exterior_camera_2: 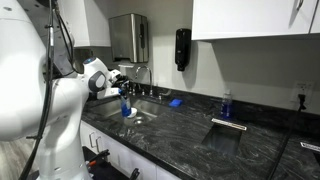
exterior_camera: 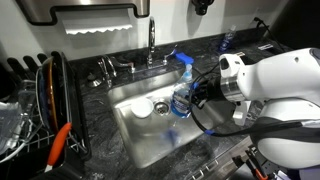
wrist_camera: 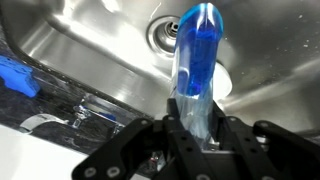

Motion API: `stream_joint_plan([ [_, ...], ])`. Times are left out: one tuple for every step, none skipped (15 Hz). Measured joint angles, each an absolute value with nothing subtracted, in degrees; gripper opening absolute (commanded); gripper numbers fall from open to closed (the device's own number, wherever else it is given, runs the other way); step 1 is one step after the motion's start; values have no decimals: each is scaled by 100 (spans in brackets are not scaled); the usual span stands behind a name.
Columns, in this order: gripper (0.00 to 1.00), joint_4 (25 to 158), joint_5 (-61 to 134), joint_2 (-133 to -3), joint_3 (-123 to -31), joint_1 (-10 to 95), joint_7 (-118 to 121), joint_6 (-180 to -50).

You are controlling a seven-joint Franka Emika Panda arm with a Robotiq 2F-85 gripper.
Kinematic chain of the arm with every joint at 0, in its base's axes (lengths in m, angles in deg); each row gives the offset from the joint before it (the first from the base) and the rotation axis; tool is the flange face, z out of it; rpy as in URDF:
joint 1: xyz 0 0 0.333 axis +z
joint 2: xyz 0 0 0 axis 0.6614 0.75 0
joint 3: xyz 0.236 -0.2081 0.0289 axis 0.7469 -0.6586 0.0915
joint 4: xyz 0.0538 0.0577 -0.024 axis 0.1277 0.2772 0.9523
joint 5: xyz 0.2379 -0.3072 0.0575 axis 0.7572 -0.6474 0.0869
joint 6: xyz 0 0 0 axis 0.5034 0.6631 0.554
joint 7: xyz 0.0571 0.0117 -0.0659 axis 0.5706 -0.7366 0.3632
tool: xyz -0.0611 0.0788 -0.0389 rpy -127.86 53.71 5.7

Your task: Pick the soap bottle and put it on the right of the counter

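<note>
I hold the soap bottle (exterior_camera: pixel 181 97) above the sink (exterior_camera: pixel 150 135).
In an exterior view, mid-frame, my gripper (exterior_camera: pixel 197 94) clamps it. In an exterior view, it hangs left of centre (exterior_camera_2: pixel 126 106), off the counter (exterior_camera_2: pixel 190 125). Wrist view: jaws pinch it, upper centre (wrist_camera: pixel 195 55).

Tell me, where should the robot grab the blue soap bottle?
Around the middle of its body, coming from the side. The soap bottle stands upright and tall, and its nozzle cap is too thin to pinch well. The gripper holds it that way.
</note>
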State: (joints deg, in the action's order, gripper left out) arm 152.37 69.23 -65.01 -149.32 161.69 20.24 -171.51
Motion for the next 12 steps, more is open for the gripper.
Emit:
stream_joint_plan([
  [8,15354,6965,-6502,-15274,16412,2037,-17152],
  [8,15455,7007,-6503,-15631,16663,2066,-17151],
  [8,15536,7029,-6506,-15989,16908,2091,-17151],
  [8,15599,7038,-6509,-16340,17143,2114,-17149],
  [8,15644,7040,-6510,-16678,17371,2132,-17143],
  [8,15677,7041,-6511,-17002,17594,2138,-17132],
  [8,15701,7043,-6510,-17304,17806,2139,-17111],
  [8,15721,7045,-6508,-17591,18013,2139,-17081],
  [8,15743,7048,-6505,-17873,18217,2139,-17045],
  [8,15764,7049,-6500,-18156,18420,2139,-16999],
  [8,15780,7049,-6491,-18431,18620,2139,-16932],
  [32,15792,7049,-6479,-18702,18825,2139,-16855],
])
